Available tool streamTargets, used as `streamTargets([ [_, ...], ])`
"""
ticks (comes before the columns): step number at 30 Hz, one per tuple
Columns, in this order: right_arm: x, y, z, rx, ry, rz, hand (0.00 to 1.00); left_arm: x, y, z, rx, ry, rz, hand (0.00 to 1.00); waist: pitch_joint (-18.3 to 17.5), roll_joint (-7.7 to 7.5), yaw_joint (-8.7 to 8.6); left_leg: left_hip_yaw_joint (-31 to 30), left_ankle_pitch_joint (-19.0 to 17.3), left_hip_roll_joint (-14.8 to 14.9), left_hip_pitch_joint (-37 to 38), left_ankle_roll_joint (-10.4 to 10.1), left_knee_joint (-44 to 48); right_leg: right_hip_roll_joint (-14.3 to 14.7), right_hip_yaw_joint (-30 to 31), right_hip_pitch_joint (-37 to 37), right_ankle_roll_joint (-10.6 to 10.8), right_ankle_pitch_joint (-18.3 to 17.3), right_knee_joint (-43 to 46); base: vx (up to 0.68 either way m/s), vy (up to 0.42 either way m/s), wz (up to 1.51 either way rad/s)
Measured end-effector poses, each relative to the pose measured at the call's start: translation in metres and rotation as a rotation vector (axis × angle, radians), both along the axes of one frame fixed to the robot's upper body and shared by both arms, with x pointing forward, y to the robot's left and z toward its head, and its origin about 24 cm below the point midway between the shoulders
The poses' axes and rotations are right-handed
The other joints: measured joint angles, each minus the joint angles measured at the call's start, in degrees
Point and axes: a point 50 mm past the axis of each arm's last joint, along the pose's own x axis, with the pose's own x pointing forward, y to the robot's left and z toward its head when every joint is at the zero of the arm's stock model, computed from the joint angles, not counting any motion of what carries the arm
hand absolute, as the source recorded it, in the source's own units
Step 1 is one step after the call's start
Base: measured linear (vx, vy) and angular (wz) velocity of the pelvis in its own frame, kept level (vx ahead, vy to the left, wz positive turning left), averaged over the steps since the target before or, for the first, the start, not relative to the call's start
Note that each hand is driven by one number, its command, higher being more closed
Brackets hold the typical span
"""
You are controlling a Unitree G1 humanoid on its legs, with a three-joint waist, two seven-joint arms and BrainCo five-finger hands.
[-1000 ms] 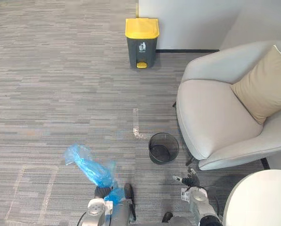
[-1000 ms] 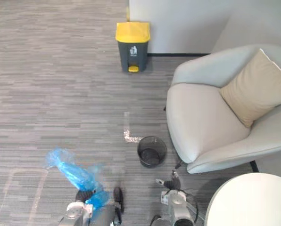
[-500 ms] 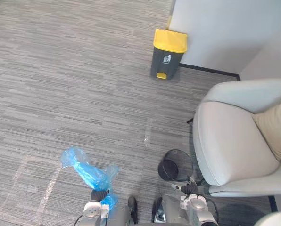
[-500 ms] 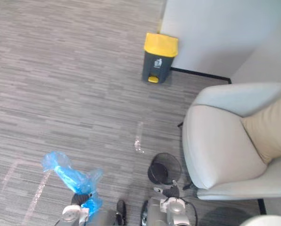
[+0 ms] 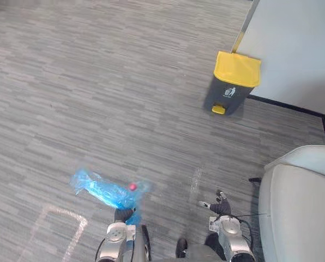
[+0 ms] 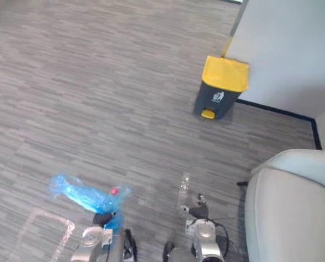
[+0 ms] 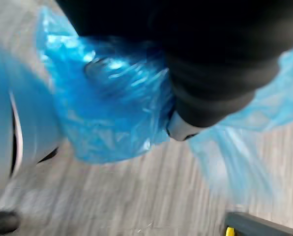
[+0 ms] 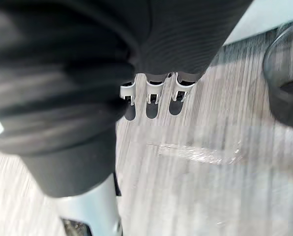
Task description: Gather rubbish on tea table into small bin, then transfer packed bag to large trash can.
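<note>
The grey striped carpet floor (image 5: 97, 82) runs open from the robot to the white wall at its far right edge. A pale grey upholstered armchair (image 5: 299, 207) sits at the near right edge. The dark grey large trash can with a yellow lid (image 5: 232, 82) stands against that wall, lid down, its yellow pedal facing out over the floor.

The crumpled translucent blue plastic bag (image 5: 103, 189) is off the floor, well apart from the can, rising from the left hand (image 5: 122, 214) with a small red item (image 5: 132, 186) showing through it. In the left wrist view, plastic wraps the hand, so the fingers seem clenched on the bunched neck rather than plainly seen to be.

The right hand (image 5: 221, 207) hangs free near the armchair, its fingers (image 8: 151, 92) loose and holding nothing. A black mesh small bin (image 8: 286, 93) stands on the floor close by it.

The step is the carry to the can. Keep the neck pinched, approach from the pedal side, and use the free hand for the lid before lowering the bag straight in.
</note>
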Motion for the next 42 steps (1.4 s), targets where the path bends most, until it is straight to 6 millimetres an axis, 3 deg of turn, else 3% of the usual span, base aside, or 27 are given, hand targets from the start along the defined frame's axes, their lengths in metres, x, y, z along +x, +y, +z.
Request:
streamTargets([
  [1,-0.005,-0.004,-0.003,-0.008,0.021,-0.013,0.0,-0.007,-0.005,-0.004,-0.018,0.024,0.004,1.0,-0.6,1.02,0.57,-1.6,7.5,1.0,0.6,-1.3,-3.3,-0.4,2.6,0.3,3.3,-3.0,1.1,0.42,0.379,-0.76],
  [2,-0.007,0.003,-0.007,0.018,0.044,-0.019,0.0,-0.003,-0.001,-0.004,-0.001,0.025,0.002,1.0,-0.6,-0.85,0.4,-0.6,6.0,-0.9,1.0,-0.7,-2.0,-2.7,3.8,-0.2,3.5,-3.5,1.8,0.46,0.412,-0.53],
  [3,-0.009,0.007,-0.009,0.032,0.05,-0.026,0.0,0.0,0.002,-0.002,0.008,0.017,-0.001,1.0,-0.6,-1.45,0.25,-0.2,5.1,-1.6,1.3,-0.2,-1.5,-2.7,5.2,-0.3,3.1,-3.0,1.8,0.34,0.279,-0.22],
  [4,-0.011,0.007,-0.01,0.03,0.057,-0.022,0.0,0.001,0.002,-0.001,0.011,0.011,-0.006,1.0,-0.6,-1.81,0.48,1.7,2.9,-1.8,2.1,0.7,-0.3,-3.1,5.4,-0.5,2.8,-2.4,2.8,0.31,0.246,-0.37],
  [6,-0.009,0.007,-0.008,0.025,0.05,-0.015,0.0,-0.003,0.005,-0.003,0.022,0.025,-0.012,1.0,-0.6,-1.98,1.27,5.5,-1.2,-1.8,5.2,1.5,1.1,-4.6,8.1,-2.0,4.6,-1.3,7.9,0.27,0.248,-0.89],
  [8,-0.007,0.009,-0.008,0.025,0.047,-0.004,0.0,-0.009,0.011,-0.006,0.039,0.046,-0.011,1.0,-0.7,-2.33,1.21,8.8,-2.7,-2.4,8.6,2.2,-1.2,-6.4,8.8,-7.1,7.3,0.7,17.9,0.23,0.2,-0.86],
  [9,-0.007,0.01,-0.009,0.026,0.054,-0.001,0.0,-0.008,0.014,-0.006,0.047,0.049,-0.013,1.0,-0.7,-2.37,0.84,9.6,-3.0,-2.6,10.2,2.5,-3.0,-7.2,8.1,-10.0,7.6,1.7,22.7,0.23,0.145,-0.56],
  [11,-0.012,0.014,-0.018,0.038,0.11,0.013,0.0,-0.01,0.02,-0.008,0.066,0.064,-0.012,1.0,-0.6,-2.3,0.25,10.7,-3.9,-2.5,13.9,2.8,-6.5,-7.1,4.1,-14.6,5.7,-1.8,27.5,0.23,0.051,-0.36],
  [14,-0.02,0.017,-0.027,0.037,0.175,0.044,0.0,-0.014,0.028,-0.01,0.083,0.09,-0.008,1.0,-0.4,-1.96,-0.95,12.7,-4.4,-1.2,19.5,1.7,-10.9,-5.0,-5.2,-20.2,2.6,-3.4,23.6,0.31,-0.069,-0.26],
  [16,-0.018,0.013,-0.026,0.022,0.176,0.053,0.0,-0.017,0.032,-0.012,0.094,0.103,-0.007,1.0,0.0,-1.42,-1.97,13.7,-4.9,0.0,22.6,-0.2,-12.5,-2.4,-9.7,-23.6,-0.2,0.1,15.4,0.41,-0.138,-0.1],
  [17,-0.019,0.009,-0.026,0.011,0.18,0.052,0.0,-0.018,0.036,-0.012,0.104,0.111,-0.009,1.0,-0.2,-1.84,-2.56,13.7,-5.4,-0.1,24.5,-1.5,-13.4,-1.0,-11.1,-23.9,-0.5,5.1,7.4,0.54,-0.176,0.06],
  [18,-0.022,0.005,-0.028,0.003,0.188,0.049,0.0,-0.02,0.039,-0.013,0.115,0.121,-0.011,1.0,-0.6,-3.21,-2.81,13.1,-5.7,-1.2,26.1,-2.4,-14.1,-0.6,-10.9,-23.0,-2.5,12.2,3.1,0.51,-0.148,0.06],
  [19,-0.026,-0.005,-0.03,-0.026,0.214,0.048,0.0,-0.019,0.034,-0.016,0.104,0.143,-0.017,1.0,-0.6,-0.94,-2.62,11.5,-5.8,0.8,27.4,-3.3,-14.3,1.1,-11.2,-22.0,-6.4,12.6,4.3,0.59,-0.172,-0.07],
  [20,-0.022,-0.013,-0.027,-0.044,0.203,0.038,0.0,-0.017,0.033,-0.015,0.099,0.136,-0.02,1.0,-0.6,-0.27,-2.56,10.1,-5.2,1.4,27.3,-3.9,-12.7,1.6,-11.1,-22.4,-6.7,9.2,6.3,0.56,-0.176,-0.22],
  [21,-0.02,-0.016,-0.026,-0.051,0.198,0.032,0.0,-0.015,0.031,-0.015,0.096,0.133,-0.02,1.0,-0.4,0.26,-2.76,9.8,-5.2,2.1,27.3,-3.9,-11.0,2.0,-11.1,-22.2,-7.0,8.0,7.3,0.51,-0.181,-0.19],
  [23,-0.022,-0.017,-0.027,-0.051,0.201,0.031,0.0,-0.011,0.027,-0.014,0.082,0.119,-0.015,1.0,-0.2,0.89,-2.98,7.7,-4.3,4.5,24.2,-5.1,0.3,3.4,-11.3,-18.7,-7.3,6.1,6.3,0.37,-0.131,-0.06],
  [24,-0.025,-0.016,-0.028,-0.051,0.207,0.031,0.0,-0.011,0.023,-0.013,0.068,0.113,-0.009,1.0,0.2,1.21,-3.01,6.5,-2.2,6.1,21.9,-5.2,9.4,4.5,-11.1,-15.0,-7.3,5.6,4.3,0.39,-0.063,-0.15],
  [25,-0.024,-0.01,-0.027,-0.041,0.201,0.041,0.0,-0.013,0.018,-0.014,0.044,0.108,0.003,1.0,0.3,1.33,-2.34,5.4,-2.8,8.1,18.2,-4.5,20.5,5.5,-10.1,-10.9,-7.7,4.8,2.2,0.37,-0.023,-0.4],
  [27,-0.024,-0.004,-0.026,-0.022,0.183,0.032,0.0,-0.016,0.012,-0.013,0.011,0.097,0.014,1.0,0.2,0.94,-1.44,5.4,-6.9,8.4,12.7,-3.3,27.5,5.6,-7.8,-7.3,-7.7,3.5,0.7,0.3,0.049,-0.56],
  [29,-0.017,0.0,-0.023,-0.007,0.155,0.027,0.0,-0.017,0.008,-0.013,-0.005,0.095,0.022,1.0,0.2,0.75,-1.1,5.5,-8.6,7.3,8.1,-2.1,21.1,5.2,-5.0,-5.1,-6.8,3.0,-0.6,0.32,0.105,-0.62],
  [32,-0.015,0.005,-0.021,0.014,0.139,0.01,0.0,-0.016,0.007,-0.013,-0.018,0.087,0.042,1.0,0.5,0.41,-0.23,4.0,-8.0,4.1,4.9,-1.8,9.8,3.0,-2.2,-3.1,-4.3,1.6,-0.5,0.28,0.192,-0.46],
  [33,-0.02,0.002,-0.023,0.013,0.15,-0.006,0.0,-0.016,0.003,-0.013,-0.028,0.085,0.043,1.0,0.4,0.64,-0.05,2.5,-5.0,2.1,4.8,-1.6,1.8,1.8,-1.4,-2.3,-2.4,0.5,-0.5,0.29,0.291,-0.38],
  [34,-0.025,-0.003,-0.025,0.002,0.168,-0.015,0.0,-0.018,-0.001,-0.014,-0.039,0.094,0.045,1.0,0.0,1.65,0.17,1.1,2.3,1.2,5.8,-2.3,-3.1,1.8,0.1,-2.0,-0.2,-0.9,-0.1,0.35,0.369,-0.44],
  [37,-0.035,0.008,-0.032,0.039,0.21,-0.015,0.0,-0.015,0.008,-0.012,-0.017,0.085,0.051,1.0,-1.3,-1.49,0.98,4.9,-0.3,-2.2,7.9,-0.1,-3.6,-2.0,2.5,-1.1,1.1,-1.5,-0.2,0.36,0.281,-0.31],
  [40,-0.038,0.011,-0.033,0.04,0.218,-0.007,0.0,-0.022,0.008,-0.015,-0.018,0.106,0.054,1.0,-1.4,-1.59,1.36,9.1,-4.0,-3.5,13.2,1.6,-4.1,-4.6,5.0,-3.5,3.3,-1.6,9.9,0.31,0.192,-0.63],
  [42,-0.037,0.011,-0.032,0.022,0.213,0.014,0.0,-0.024,0.007,-0.016,-0.011,0.112,0.032,1.0,-1.4,-1.27,0.97,10.8,-5.8,-3.9,17.3,2.2,-5.5,-6.5,4.4,-10.1,7.6,0.9,25.3,0.3,0.162,-0.36],
])
